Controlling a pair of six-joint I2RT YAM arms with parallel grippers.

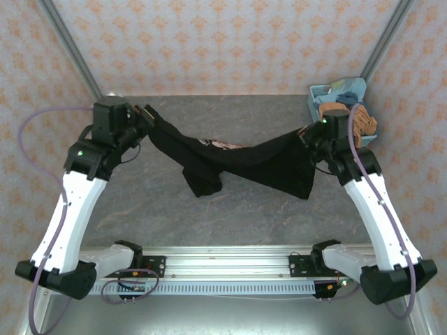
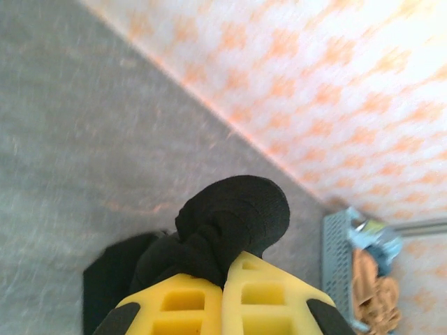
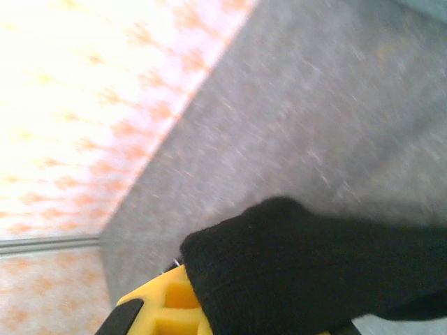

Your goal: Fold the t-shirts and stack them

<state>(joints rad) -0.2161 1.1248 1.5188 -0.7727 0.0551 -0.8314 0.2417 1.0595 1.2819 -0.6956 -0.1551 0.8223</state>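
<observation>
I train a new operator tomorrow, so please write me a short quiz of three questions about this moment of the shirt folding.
1. True or false: the black t-shirt lies flat on the table.
2. Look at the left gripper and the right gripper. Which is shut on the shirt? A) left alone B) right alone C) both D) neither
3. Fill in: the other garments are piled at a blue basket in the table's far ____ corner.

Key
1. False: it hangs stretched between the two grippers, sagging in the middle.
2. C
3. right
</observation>
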